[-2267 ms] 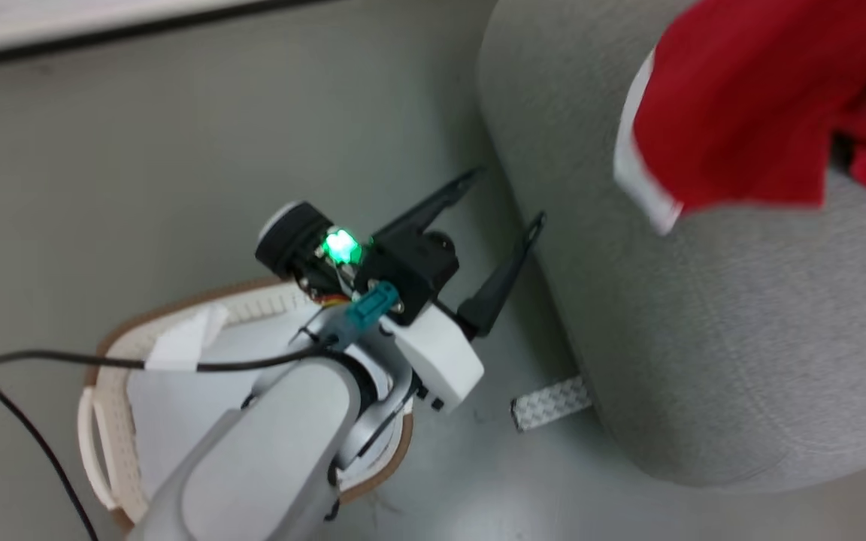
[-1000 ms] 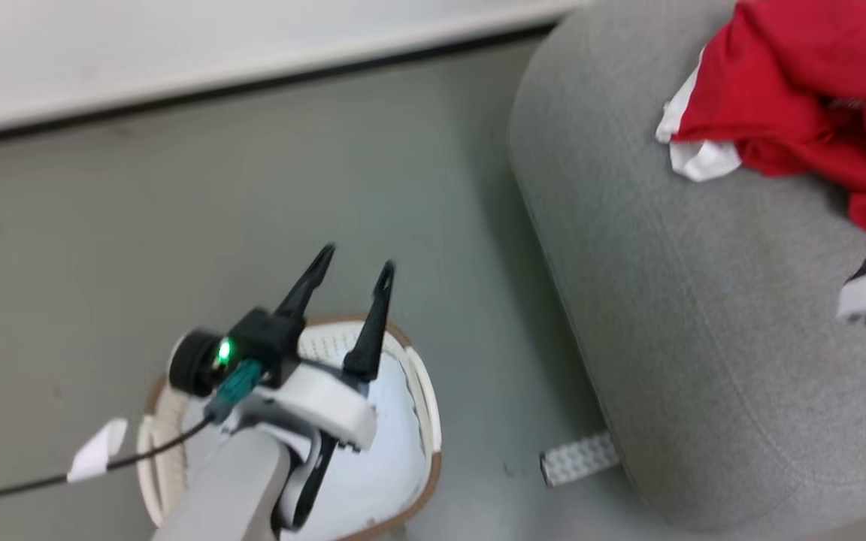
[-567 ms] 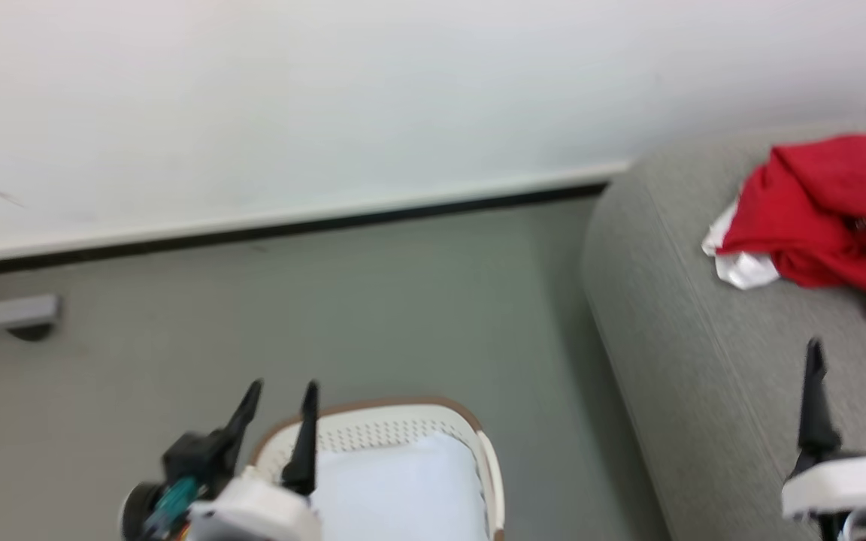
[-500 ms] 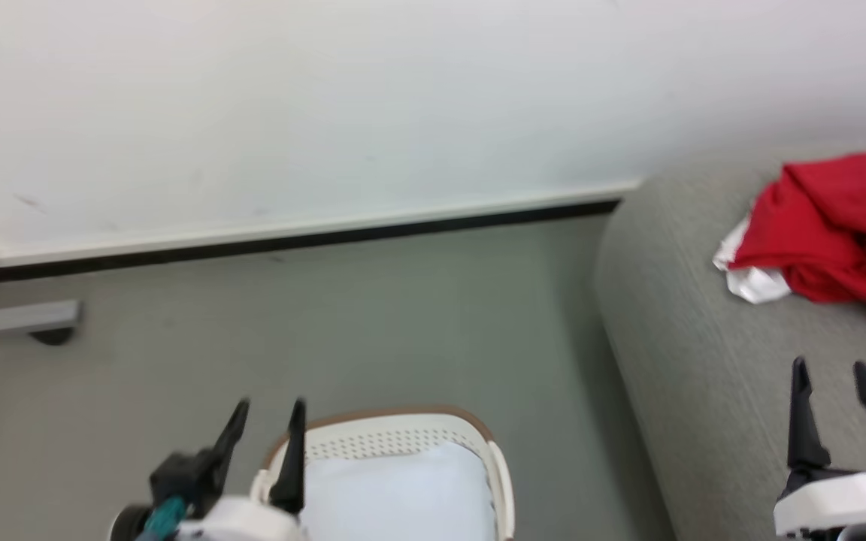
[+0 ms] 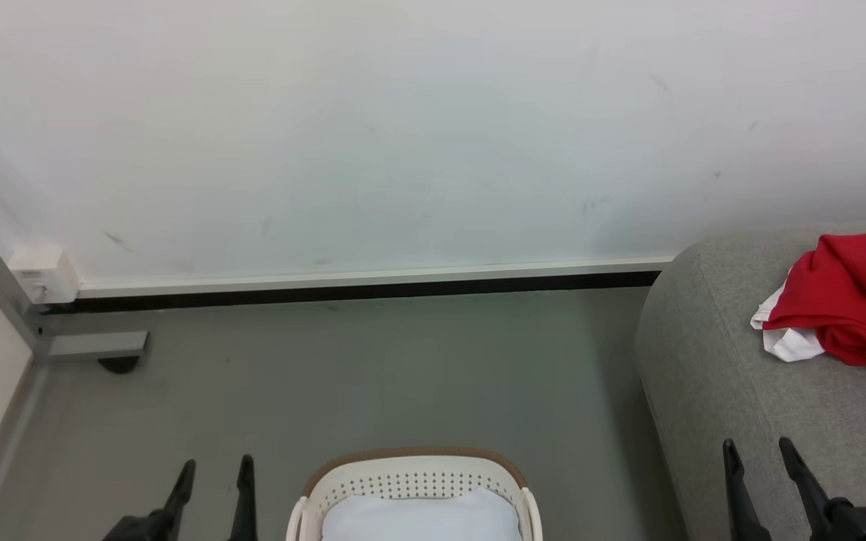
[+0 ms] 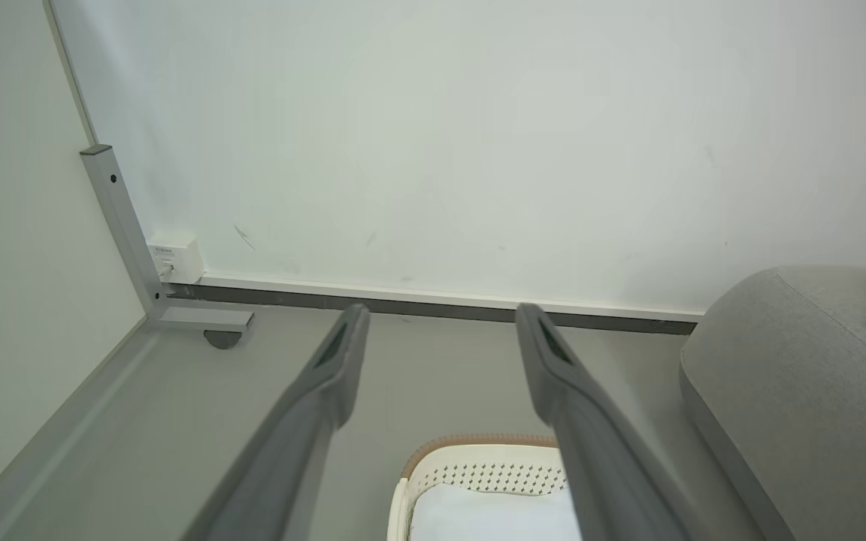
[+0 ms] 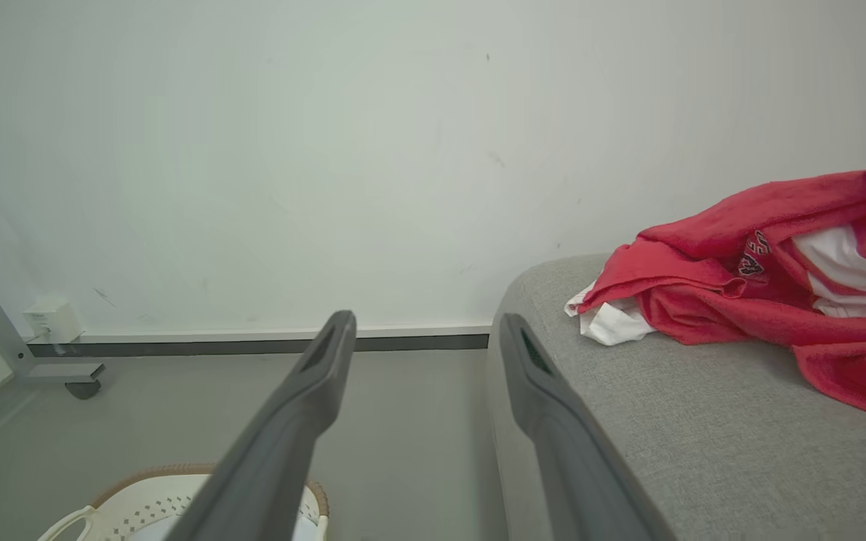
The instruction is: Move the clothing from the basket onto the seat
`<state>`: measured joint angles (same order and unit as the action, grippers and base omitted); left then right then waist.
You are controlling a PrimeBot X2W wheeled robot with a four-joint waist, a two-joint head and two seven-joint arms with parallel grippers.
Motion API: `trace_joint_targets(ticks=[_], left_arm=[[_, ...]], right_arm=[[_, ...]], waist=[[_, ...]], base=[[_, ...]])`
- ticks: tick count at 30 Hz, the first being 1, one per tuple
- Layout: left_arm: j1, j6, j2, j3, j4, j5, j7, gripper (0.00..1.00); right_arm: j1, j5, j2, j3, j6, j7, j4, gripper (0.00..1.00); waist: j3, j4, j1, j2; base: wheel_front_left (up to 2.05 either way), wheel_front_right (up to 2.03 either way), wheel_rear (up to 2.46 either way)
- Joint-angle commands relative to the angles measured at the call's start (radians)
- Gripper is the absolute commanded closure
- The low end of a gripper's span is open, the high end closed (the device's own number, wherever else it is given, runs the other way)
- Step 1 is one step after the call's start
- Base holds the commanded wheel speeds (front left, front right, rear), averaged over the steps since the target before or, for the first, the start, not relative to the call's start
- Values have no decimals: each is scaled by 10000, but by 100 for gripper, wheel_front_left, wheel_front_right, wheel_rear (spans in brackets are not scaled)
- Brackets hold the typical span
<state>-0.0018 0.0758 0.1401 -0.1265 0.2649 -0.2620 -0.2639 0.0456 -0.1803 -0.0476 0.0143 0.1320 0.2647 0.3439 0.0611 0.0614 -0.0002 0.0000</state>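
The red clothing [image 5: 854, 300] with white trim lies heaped on the grey seat [image 5: 741, 391] at the right; the right wrist view shows the clothing [image 7: 764, 293] bunched on the seat [image 7: 673, 421]. The white basket [image 5: 414, 485] with its brown rim stands on the floor at the bottom centre, holding a pale liner. My left gripper [image 5: 213, 469] is open to the left of the basket, nothing between its fingers. My right gripper [image 5: 758, 451] is open above the seat's near edge, well short of the clothing. The left wrist view shows the left gripper [image 6: 440, 319] open beside the basket [image 6: 478, 473].
A white wall with a dark baseboard [image 5: 358, 289] runs along the back. A grey metal frame foot with a caster [image 5: 98, 349] and a small white box [image 5: 42, 274] sit at the far left. Grey floor [image 5: 373, 376] lies between basket and wall.
The head camera has tilted up, so the wall now takes the upper half. Both grippers are now at the bottom edge, open. The clothing rests on the seat as before.
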Motion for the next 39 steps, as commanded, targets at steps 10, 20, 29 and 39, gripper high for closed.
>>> trace_joint_targets(ticks=[10, 20, 29, 39], left_arm=[[191, -477, -352, 556, 374, 546, -7, 0], [101, -757, -605, 798, 620, 879, -7, 0], [7, -918, -716, 1022, 725, 1063, -7, 0], [-4, -1026, -775, 1220, 1079, 125, 340, 100]], right_arm=[[-312, -163, -51, -221, -26, -11, -156, 0], [-36, 55, -49, -37, -26, -9, -209, 0], [68, 77, -49, -95, -26, -9, -193, 0], [-111, -796, 64, 41, -1, -294, 90, 100]], waist=[[85, 148, 2, 0], [79, 69, 2, 0], [64, -40, 2, 0], [38, -68, 2, 0]], base=[[0, 0, 0], [0, 0, 0], [0, 0, 0], [0, 0, 0]])
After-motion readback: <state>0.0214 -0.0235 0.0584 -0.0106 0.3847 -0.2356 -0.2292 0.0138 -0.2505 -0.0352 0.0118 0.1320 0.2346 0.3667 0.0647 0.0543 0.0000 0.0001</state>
